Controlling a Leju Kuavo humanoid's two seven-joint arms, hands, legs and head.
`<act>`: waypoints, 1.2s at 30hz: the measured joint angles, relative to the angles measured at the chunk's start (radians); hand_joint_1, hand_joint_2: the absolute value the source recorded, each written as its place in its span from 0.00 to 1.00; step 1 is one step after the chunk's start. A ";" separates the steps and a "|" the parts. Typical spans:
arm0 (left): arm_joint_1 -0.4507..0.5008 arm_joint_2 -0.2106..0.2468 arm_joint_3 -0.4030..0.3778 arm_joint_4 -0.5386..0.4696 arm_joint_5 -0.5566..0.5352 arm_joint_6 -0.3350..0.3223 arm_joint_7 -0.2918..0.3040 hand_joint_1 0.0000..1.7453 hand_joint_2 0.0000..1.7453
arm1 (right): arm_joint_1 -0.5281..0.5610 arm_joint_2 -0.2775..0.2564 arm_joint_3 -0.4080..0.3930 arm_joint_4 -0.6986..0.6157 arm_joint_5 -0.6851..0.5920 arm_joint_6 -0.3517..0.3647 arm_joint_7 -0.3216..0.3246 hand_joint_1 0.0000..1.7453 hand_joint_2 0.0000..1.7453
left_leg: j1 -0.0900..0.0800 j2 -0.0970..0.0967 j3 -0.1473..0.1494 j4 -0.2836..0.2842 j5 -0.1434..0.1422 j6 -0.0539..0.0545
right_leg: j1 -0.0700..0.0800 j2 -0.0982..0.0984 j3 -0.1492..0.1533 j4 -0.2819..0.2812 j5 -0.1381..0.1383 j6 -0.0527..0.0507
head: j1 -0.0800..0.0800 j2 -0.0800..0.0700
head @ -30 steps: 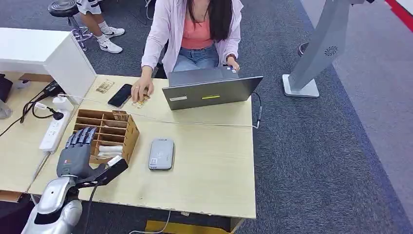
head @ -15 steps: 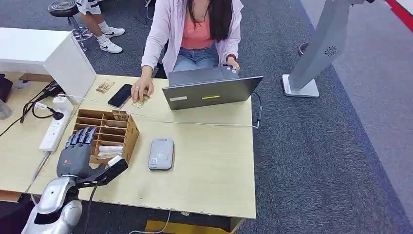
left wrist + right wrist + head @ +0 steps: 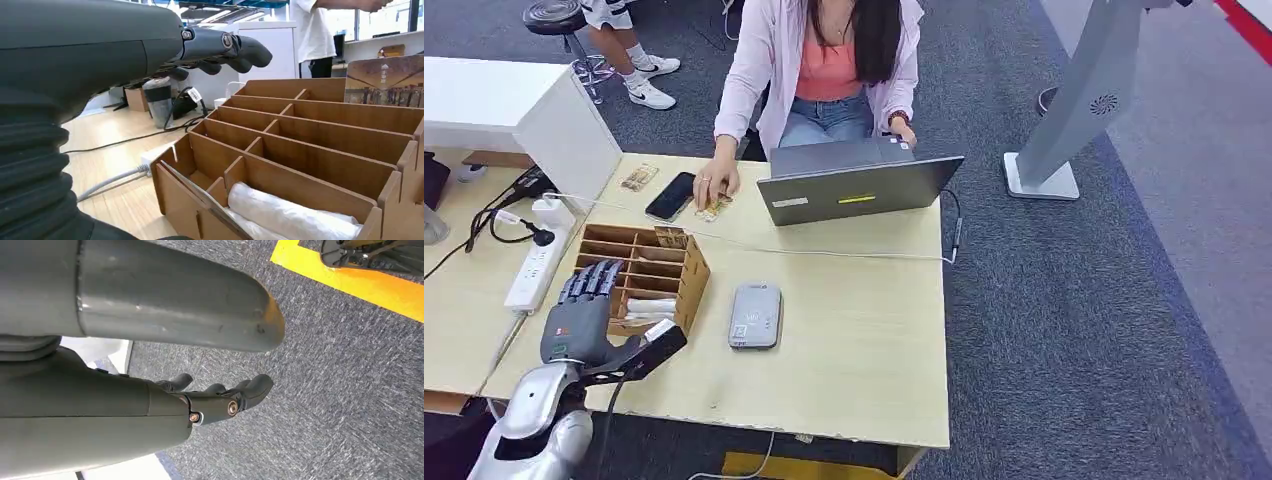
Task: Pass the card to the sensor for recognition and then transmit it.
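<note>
Three cameras: one high on the body, one close behind each hand.

Head view looks forward and down over the table (image 3: 854,340), taking in the wooden organizer (image 3: 639,275) and left hand (image 3: 579,315). Left wrist view sits low and close behind the left hand (image 3: 220,47), facing across the same wooden organizer (image 3: 300,150) at near table height. Right wrist view looks down past the right hand (image 3: 220,400) at grey carpet (image 3: 350,390).

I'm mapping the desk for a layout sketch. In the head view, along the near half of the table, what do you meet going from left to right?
White power strip → left hand → wooden organizer → grey card sensor → bare table.
</note>
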 joint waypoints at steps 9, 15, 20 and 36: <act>0.000 0.000 0.000 0.005 0.036 -0.058 -0.030 1.00 1.00 | 0.000 0.000 0.002 0.000 0.010 0.011 0.017 0.00 0.00 | 0.000 0.000 0.000 0.000 0.000 0.000 | 0.000 0.000 0.000 0.000 0.000 0.000 | 0.000 0.000; 0.000 -0.002 0.000 0.030 0.048 -0.062 -0.049 1.00 1.00 | 0.000 0.000 0.005 0.000 0.013 0.014 0.024 0.00 0.00 | 0.000 0.000 0.000 0.000 0.000 0.000 | 0.000 0.000 0.000 0.000 0.000 0.000 | 0.000 0.000; -0.004 -0.005 0.000 0.039 0.050 -0.061 -0.049 1.00 1.00 | 0.000 0.000 0.006 0.000 0.013 0.014 0.025 0.00 0.00 | 0.000 0.000 0.000 0.000 0.000 0.000 | 0.000 0.000 0.000 0.000 0.000 0.000 | 0.000 0.000; -0.005 -0.006 0.000 0.050 0.050 -0.055 -0.049 1.00 1.00 | 0.000 0.000 0.006 0.000 0.013 0.014 0.025 0.00 0.00 | 0.000 0.000 0.000 0.000 0.000 0.000 | 0.000 0.000 0.000 0.000 0.000 0.000 | 0.000 0.000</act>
